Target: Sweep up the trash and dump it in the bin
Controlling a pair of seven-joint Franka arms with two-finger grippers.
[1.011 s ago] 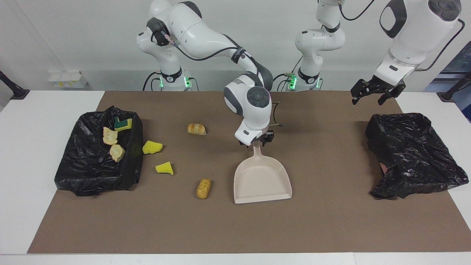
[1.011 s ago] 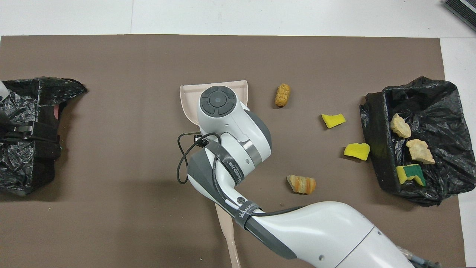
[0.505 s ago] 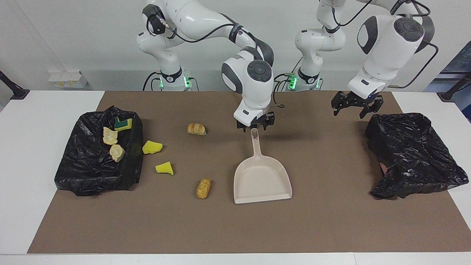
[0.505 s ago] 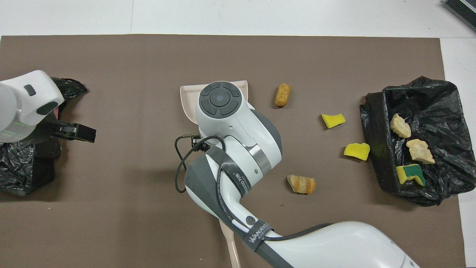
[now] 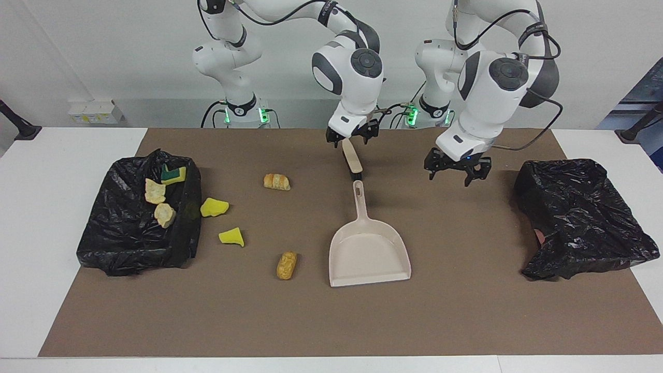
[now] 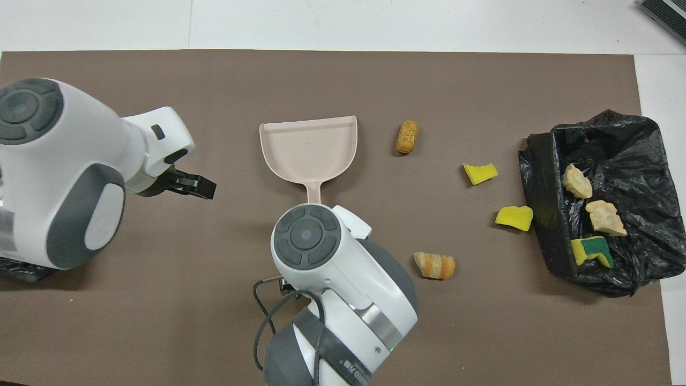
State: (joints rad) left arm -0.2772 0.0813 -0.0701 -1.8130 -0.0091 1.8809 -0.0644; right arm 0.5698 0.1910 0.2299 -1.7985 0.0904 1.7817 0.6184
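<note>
Both grippers hang over the mat's robot edge; four pieces of trash lie loose, three sit in a bin.

Nearest the robots, the right gripper is up over the brush, a beige stick with a dark underside, tilted, just by the dustpan handle; whether the fingers hold it I cannot tell. The left gripper hangs over bare brown mat toward the left arm's bin, fingers spread. A ridged golden bread lump lies beside the right gripper, toward the right arm's end. Farther out: two bright yellow sponge chunks, then a bumpy brown lump beside the smooth flat pan. The crinkled black bin at the right arm's edge holds two pale crusty lumps and a green-backed sponge.
</note>
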